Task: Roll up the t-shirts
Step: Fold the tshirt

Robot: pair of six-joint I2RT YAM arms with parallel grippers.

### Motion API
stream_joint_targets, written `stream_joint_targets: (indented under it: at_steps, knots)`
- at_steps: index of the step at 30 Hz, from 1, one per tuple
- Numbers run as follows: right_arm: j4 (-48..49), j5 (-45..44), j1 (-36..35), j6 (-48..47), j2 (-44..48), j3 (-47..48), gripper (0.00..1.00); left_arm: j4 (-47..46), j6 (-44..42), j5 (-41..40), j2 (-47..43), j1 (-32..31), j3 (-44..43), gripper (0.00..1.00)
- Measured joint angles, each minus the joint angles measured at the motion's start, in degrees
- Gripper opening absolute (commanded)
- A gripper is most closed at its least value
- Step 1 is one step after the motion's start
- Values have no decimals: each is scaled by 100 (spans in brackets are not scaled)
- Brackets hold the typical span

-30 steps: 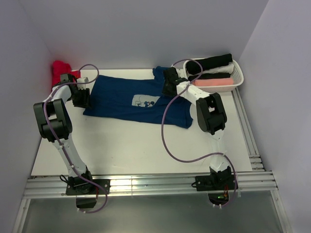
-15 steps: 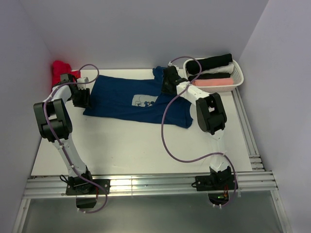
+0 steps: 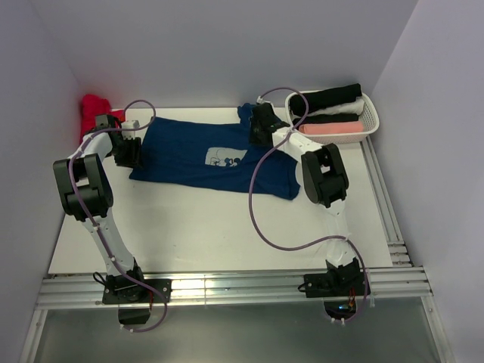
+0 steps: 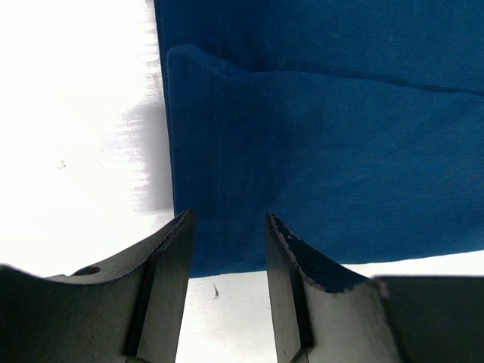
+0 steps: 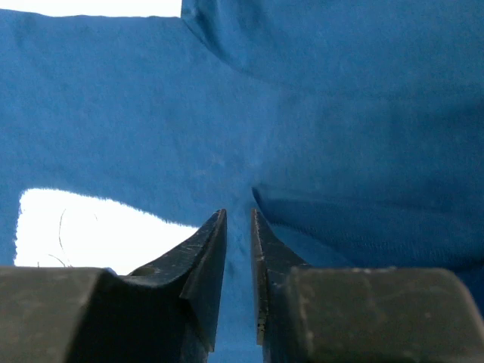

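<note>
The navy t-shirt (image 3: 189,155) lies spread flat on the worktop (image 3: 189,227), placed as it was a second ago and not yet rolled. The right hand (image 5: 238,215), until now pinched shut just right of the shirt's print, has parted its jaws a little and grips nothing; it seems done straightening the cloth. The left hand (image 4: 227,257) hovers about half open over the shirt's left edge, empty, unchanged. Rolling can likely begin.
</note>
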State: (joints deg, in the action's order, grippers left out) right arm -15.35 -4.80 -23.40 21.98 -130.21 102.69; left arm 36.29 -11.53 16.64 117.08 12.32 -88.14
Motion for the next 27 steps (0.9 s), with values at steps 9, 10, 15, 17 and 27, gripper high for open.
stream_joint_targets:
  at_steps: [9, 10, 15, 17, 27]
  knots:
    - [-85, -192, -37, -55, -109, 269, 43, 0, -2, 2, 0, -15, 0, 48]
    - [-94, -256, -37, -35, -70, 210, 43, 2, -4, 2, 0, -15, 0, 48]
    - [-553, -647, -37, 251, 511, -376, 43, 31, -85, 4, 0, -15, 0, 53]
    - [-643, -791, -37, 435, 1005, -894, 43, 52, -140, 4, -22, -13, 7, 56]
    - [-732, -973, -35, 1390, 3875, -4052, 42, 186, -420, 160, -675, 81, 162, 67]
